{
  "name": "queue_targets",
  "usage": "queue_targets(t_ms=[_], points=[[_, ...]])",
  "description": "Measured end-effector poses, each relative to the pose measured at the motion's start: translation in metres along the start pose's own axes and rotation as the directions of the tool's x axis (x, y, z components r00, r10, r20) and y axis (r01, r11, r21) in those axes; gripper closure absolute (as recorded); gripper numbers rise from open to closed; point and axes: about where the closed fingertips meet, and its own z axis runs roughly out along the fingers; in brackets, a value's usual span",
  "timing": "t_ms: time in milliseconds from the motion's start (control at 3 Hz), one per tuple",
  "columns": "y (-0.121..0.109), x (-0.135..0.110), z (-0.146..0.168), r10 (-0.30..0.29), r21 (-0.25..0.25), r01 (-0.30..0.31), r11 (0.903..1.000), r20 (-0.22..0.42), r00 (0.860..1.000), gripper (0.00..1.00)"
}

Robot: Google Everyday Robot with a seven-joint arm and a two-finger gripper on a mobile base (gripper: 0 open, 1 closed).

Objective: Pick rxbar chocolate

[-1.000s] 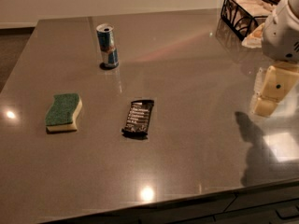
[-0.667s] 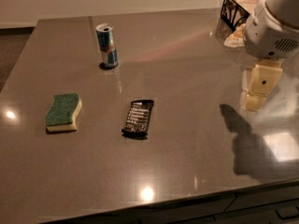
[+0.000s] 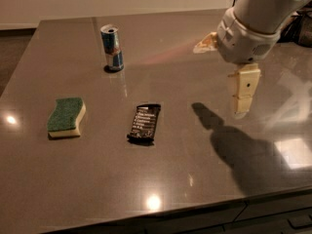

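Observation:
The rxbar chocolate (image 3: 145, 123) lies flat on the dark grey table (image 3: 185, 179), near its middle, a black wrapper with white lettering, its long side running front to back. My gripper (image 3: 242, 106) hangs from the big white wrist at the upper right and points down. It is above the table, to the right of the bar and well apart from it. It holds nothing. Its shadow falls on the table between it and the bar.
A green-and-yellow sponge (image 3: 66, 116) lies to the left of the bar. A blue-and-silver drink can (image 3: 112, 48) stands upright at the back left. A dark basket (image 3: 302, 26) is partly hidden behind my arm at the far right. The table's front edge runs along the bottom.
My arm and gripper have moved left across the table, from its right edge toward the bar. The bar, sponge and can have not moved.

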Motion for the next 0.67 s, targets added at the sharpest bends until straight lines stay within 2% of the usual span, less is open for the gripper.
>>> queue_targets(t_ms=[333, 667], points=[[-0.011, -0.027, 0.022, -0.152, -0.035, 0.154, 0.9875, 0.035, 0.988, 0.00], [-0.021, -0.050, 0.045, -0.271, -0.078, 0.276, 0.9581, 0.063, 0.960, 0.00]])
